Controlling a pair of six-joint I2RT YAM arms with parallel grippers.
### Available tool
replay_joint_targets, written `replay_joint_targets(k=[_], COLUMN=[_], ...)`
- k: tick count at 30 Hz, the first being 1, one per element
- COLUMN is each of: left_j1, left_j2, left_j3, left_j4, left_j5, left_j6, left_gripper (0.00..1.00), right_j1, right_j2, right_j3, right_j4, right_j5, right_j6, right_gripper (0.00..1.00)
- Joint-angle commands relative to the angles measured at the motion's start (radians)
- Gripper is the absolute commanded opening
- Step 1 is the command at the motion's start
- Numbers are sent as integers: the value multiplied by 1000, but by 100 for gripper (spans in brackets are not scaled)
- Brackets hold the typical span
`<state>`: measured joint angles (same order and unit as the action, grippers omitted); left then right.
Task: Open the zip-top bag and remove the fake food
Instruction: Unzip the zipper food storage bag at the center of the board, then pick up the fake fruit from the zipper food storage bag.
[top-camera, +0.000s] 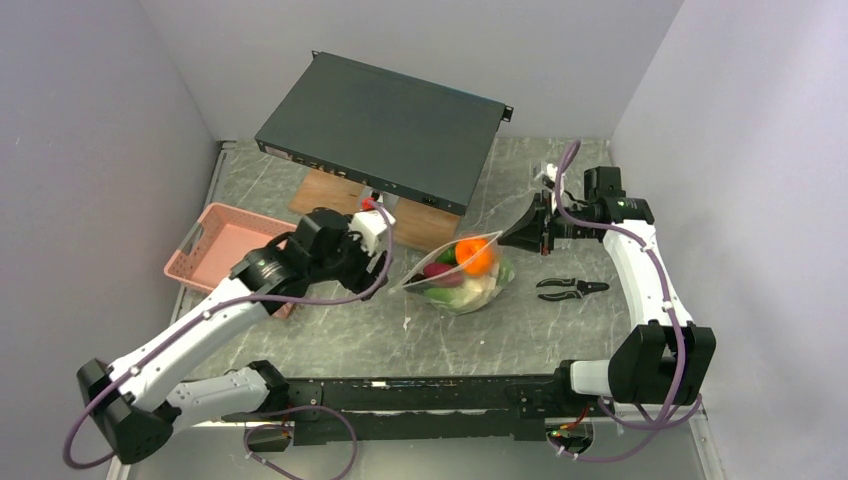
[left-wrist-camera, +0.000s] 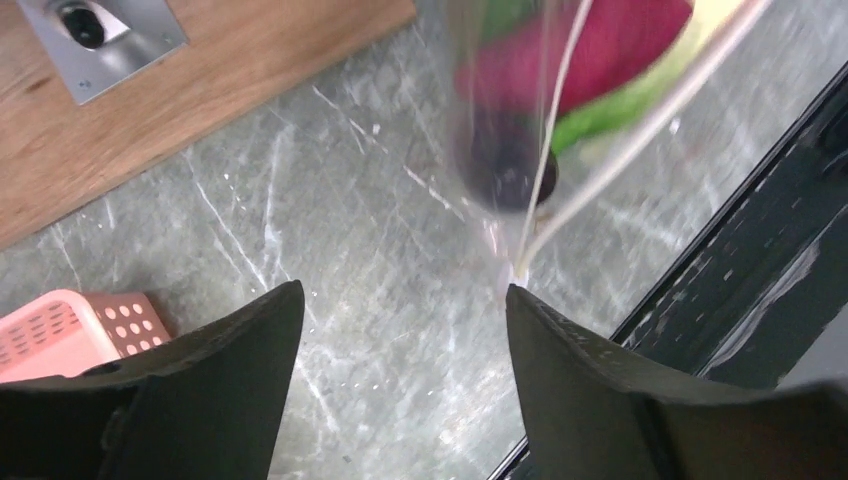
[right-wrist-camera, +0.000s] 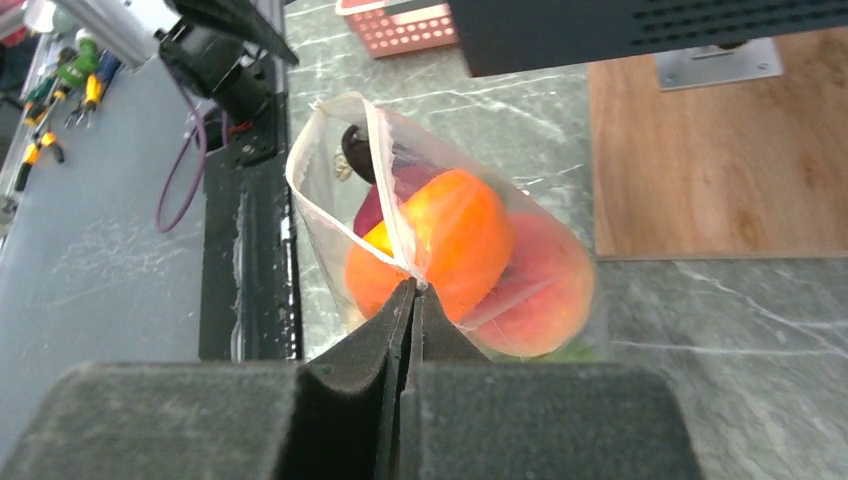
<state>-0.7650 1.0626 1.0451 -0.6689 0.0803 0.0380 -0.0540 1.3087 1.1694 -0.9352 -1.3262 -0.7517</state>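
Left pincer: jaws wide apart with nothing between them; only the grey marbled tabletop shows in the gap
Right pincer: closed tight; its two black padded fingers are pressed together on the rim of the bag, raised off the tabletop
Bag: a clear, crinkly zip-top plastic pouch; it hangs from the right pincer's tips and stretches away towards the left pincer; its mouth gapes; its far corner lies just ahead of the left pincer's right fingertip, and whether they touch cannot be told
Fake food: all inside the bag; an orange plastic ball sits directly ahead of the right pincer's tips; a red-pink plastic fruit is beside it on the right; a dark purple-red piece is at the end farthest from the right pincer and nearest the left one; green pieces lie low in the bag
Pliers: a black-handled pair flat on the tabletop, near the right pincer on its near side, apart from the bag
Basket: pink plastic mesh; behind the left pincer, beside its arm
Box: a flat black metal case on a wooden block, beyond both pincers
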Motion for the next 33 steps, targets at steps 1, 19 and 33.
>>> replay_joint_targets(k=[1,19,33], left_j1=[50,-22,-75], left_j2=[-120,-6,112], left_j3=[-26,-80,-150], left_j4=[117,640,826], left_j5=[-1,329,236], left_j6=[-109,-555,-874], left_gripper=[84,75,72], right_j1=[64,138,143], right_j2=[-20,-20,-17], right_j3=[-2,-45,-51], right_j4=[-206,-217,-163], right_j5=[-52,-23,-48], right_j6=[-285,-329,-277], right_gripper=[0,0,0])
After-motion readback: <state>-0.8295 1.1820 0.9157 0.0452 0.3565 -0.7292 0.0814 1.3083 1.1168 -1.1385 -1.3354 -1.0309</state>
